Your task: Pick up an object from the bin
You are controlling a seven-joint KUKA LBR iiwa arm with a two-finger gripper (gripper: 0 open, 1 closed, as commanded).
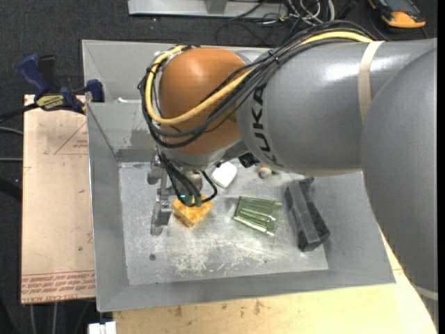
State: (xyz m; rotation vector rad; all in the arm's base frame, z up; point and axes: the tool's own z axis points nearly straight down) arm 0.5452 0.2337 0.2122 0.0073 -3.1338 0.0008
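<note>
Several things on bin (208, 256) floor. Hand (167, 211) low, just left of yellow wedge (193, 214), prob. lining up a grab; open or shut: can't tell. Green piece (257, 214), dark block (306, 218) right of wedge.

Yellow wedge (192, 215): small foam-like chunk, lying flat on bin (208, 263) floor, left of centre. Green pack (257, 214): ribbed, see-thru, rectangular, flat, a bit skewed; near wedge on its right, not touching. Grey bar (306, 216): long dark block, lying lengthwise by right wall, just beside pack. White piece (224, 175): small, rounded, behind wedge, partly hidden.
</note>
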